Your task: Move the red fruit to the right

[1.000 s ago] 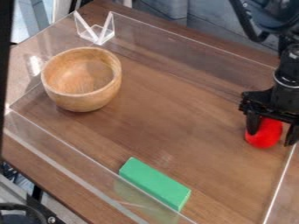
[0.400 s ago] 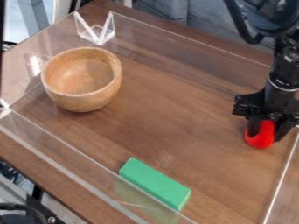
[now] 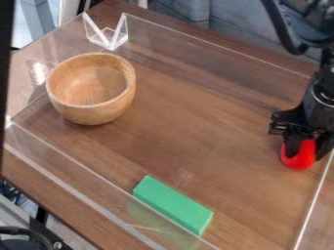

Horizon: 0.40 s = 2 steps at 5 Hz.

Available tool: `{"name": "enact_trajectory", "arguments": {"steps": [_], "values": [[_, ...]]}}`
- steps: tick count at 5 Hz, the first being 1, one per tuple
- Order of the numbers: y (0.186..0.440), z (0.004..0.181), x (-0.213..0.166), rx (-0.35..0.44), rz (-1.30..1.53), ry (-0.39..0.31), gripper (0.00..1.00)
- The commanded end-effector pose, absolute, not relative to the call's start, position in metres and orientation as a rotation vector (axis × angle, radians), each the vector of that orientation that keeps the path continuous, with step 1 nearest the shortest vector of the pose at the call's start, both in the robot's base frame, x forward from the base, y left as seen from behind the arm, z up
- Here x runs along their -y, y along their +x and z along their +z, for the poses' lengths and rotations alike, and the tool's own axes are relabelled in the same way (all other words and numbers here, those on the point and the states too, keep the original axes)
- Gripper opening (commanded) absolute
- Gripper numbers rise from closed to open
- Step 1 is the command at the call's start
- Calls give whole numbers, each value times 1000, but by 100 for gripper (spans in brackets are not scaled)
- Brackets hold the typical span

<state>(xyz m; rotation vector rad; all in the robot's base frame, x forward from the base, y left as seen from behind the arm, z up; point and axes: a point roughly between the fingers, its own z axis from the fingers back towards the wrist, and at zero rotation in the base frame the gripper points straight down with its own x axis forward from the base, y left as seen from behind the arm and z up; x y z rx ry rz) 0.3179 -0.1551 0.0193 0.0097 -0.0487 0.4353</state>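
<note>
At about four o'clock on the wooden surface, the black end effector points straight down, its fingers bracketing the red fruit, apparently grasping it so it can be carried right.

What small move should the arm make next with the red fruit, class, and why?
Probably carry it slightly further to the right. The gripper points down over the red fruit, its jaws on either side of it, and the fruit rests on the table, already held, so it can go on to the right.
</note>
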Motion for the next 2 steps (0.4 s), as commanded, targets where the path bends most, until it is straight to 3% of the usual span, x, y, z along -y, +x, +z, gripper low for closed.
{"name": "enact_trajectory", "arguments": {"steps": [1,2], "values": [[317,29,165,77,436,46,0],[322,39,163,98,462,82,0]]}}
